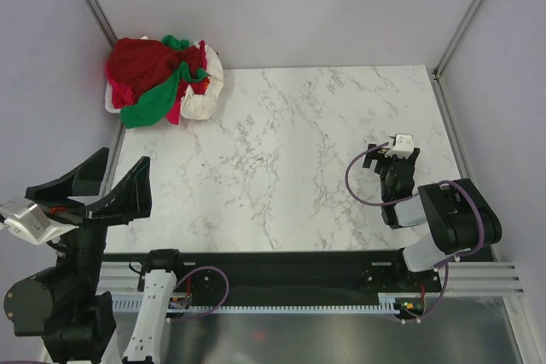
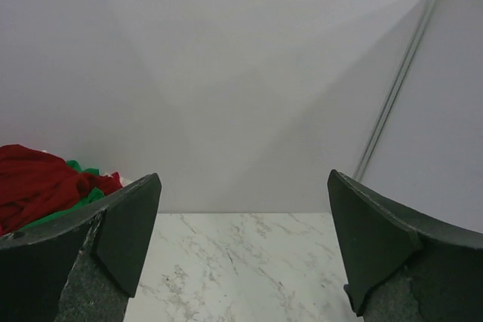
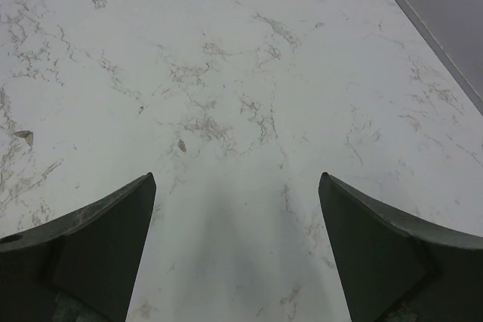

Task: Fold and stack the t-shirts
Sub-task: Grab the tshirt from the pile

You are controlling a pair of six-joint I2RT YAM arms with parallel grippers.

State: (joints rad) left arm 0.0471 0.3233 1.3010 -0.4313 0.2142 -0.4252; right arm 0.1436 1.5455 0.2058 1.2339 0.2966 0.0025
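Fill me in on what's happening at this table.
Nothing is being handled yet. The t-shirts lie in a crumpled pile at the far left corner of the table. The left gripper is open at the near left edge, holding nothing. The right gripper is open above bare marble on the right. No folding has started.

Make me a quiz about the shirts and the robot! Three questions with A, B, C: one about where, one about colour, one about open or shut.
1. Where is the t-shirt pile?
A far left corner of the table
B the middle
C beside the right arm

2. Which colour shows in the pile?
A blue
B green
C yellow

3. The left end effector is:
A open and empty
B shut on a shirt
C shut on nothing

Answers: A, the pile lies bunched at that corner. B, a green t-shirt drapes across it. A, its fingers stand wide apart with nothing between.
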